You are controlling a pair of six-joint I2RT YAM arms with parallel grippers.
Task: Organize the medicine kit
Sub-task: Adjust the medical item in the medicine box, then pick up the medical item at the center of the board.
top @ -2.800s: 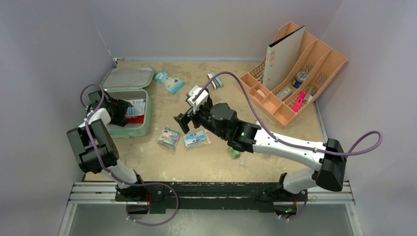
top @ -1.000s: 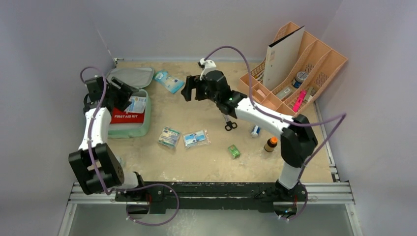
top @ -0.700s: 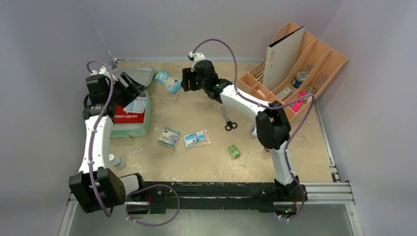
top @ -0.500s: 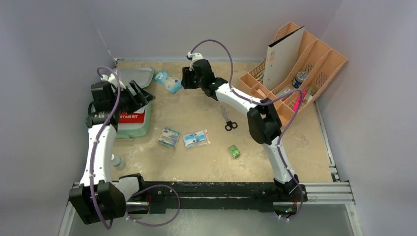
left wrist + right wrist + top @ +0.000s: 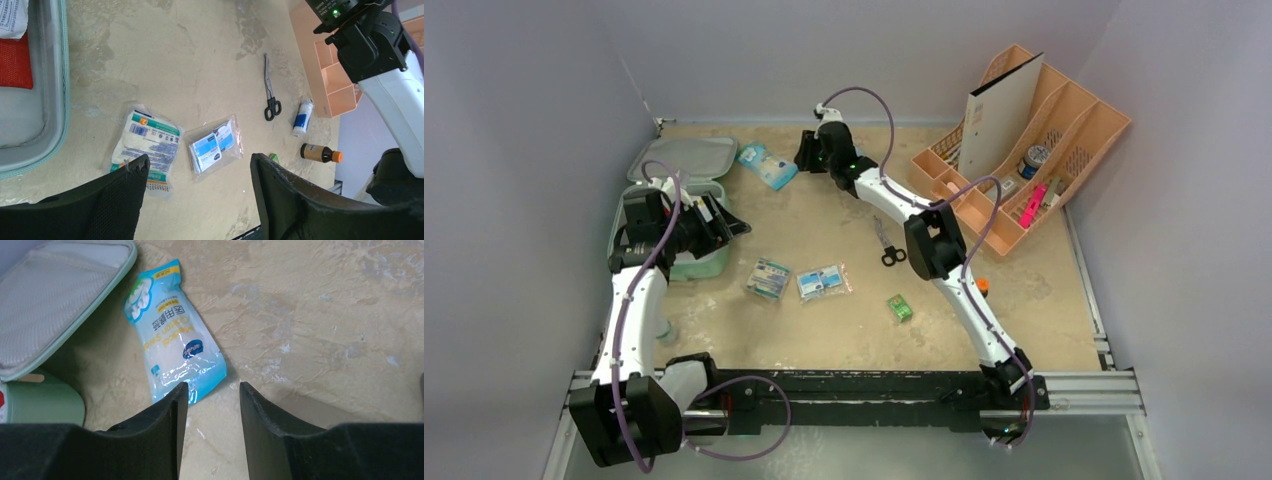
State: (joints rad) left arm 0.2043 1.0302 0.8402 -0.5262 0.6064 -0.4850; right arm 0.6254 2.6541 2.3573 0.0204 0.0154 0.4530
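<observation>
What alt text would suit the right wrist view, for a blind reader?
A light-blue medical cotton pouch lies flat on the beige table, just ahead of the right claw, which is open and holds nothing. The open mesh-lined lid of the medicine kit sits at the upper left.

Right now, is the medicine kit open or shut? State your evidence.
Open. The medicine kit has its lid folded back, grey mesh lining facing up, and a red pouch shows inside the base.

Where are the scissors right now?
In the top view the scissors lie on the table right of centre, between the clear packet and the peach desk organizer, handles toward the near edge.
</observation>
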